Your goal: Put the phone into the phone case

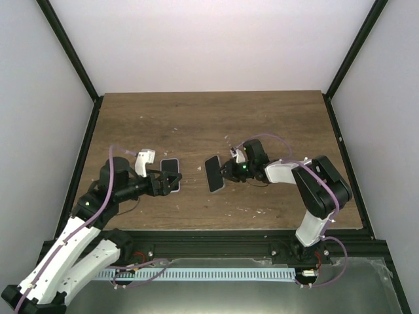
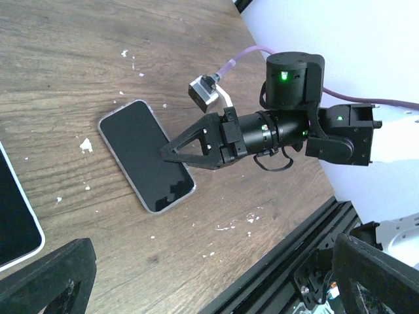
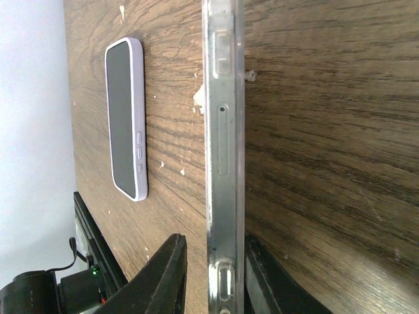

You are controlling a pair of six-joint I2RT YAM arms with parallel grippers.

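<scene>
A lavender-edged phone (image 1: 171, 174) with a dark face lies flat left of centre; it also shows in the right wrist view (image 3: 126, 118) and at the left wrist view's edge (image 2: 16, 216). A dark piece with a clear rim (image 1: 214, 173), seemingly a second phone in a case, lies beside it (image 2: 141, 154). My right gripper (image 1: 226, 171) straddles its long side. In the right wrist view the piece (image 3: 222, 118) is edge-on; the right finger is against it, the left finger (image 3: 163, 275) a little off. My left gripper (image 1: 170, 180) is open wide and empty (image 2: 209, 265), at the lavender phone.
The wooden table (image 1: 209, 124) carries small white flecks (image 2: 85, 145). A black rail (image 2: 281, 261) runs along its near edge. Dark frame posts and white walls bound the table at the back and both sides.
</scene>
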